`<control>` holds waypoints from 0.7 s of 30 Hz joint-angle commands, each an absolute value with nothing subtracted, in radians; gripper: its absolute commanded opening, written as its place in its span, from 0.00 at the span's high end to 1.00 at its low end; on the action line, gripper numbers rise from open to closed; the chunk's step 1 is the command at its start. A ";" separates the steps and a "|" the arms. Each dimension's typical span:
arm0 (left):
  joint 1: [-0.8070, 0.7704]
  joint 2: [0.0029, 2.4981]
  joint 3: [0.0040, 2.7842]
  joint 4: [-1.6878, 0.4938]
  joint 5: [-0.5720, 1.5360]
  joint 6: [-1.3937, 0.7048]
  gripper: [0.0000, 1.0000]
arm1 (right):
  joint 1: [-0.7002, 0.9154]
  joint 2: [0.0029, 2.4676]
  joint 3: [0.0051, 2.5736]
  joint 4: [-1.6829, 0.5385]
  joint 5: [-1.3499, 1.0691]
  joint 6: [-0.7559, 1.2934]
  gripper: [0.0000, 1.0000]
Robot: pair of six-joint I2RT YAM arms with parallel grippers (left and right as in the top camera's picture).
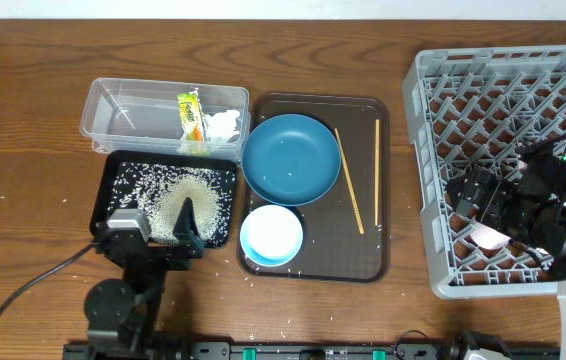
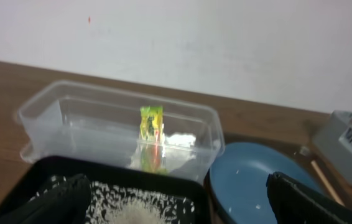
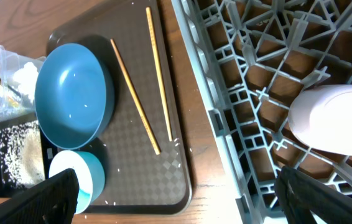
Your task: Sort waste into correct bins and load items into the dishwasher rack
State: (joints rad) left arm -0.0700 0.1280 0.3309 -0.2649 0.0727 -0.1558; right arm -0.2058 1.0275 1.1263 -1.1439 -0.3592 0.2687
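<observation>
Rice grains (image 1: 178,195) are lying in the black tray (image 1: 118,180) overhead, wrapper (image 1: 191,118) and tissue (image 1: 225,124) in the clear tub (image 1: 123,105). Our left gripper (image 2: 176,193) is hanging above that tray, its 2 fingers apart. Our right gripper (image 3: 176,183), fingers apart, is hovering near the pink cup (image 3: 341,118) in the rack (image 3: 219,118).

Overhead looks straight down; 2 wrist views share the blue bowl (image 3: 70,93).
</observation>
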 commanded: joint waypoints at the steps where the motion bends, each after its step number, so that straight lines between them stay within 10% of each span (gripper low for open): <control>1: -0.063 0.054 0.231 -0.223 0.083 -0.143 0.07 | -0.189 1.028 1.129 -1.145 -0.366 0.253 0.01; 21: -0.063 0.004 0.004 -0.060 0.089 -0.143 0.07 | -0.189 1.028 1.129 -1.145 -0.366 0.253 0.01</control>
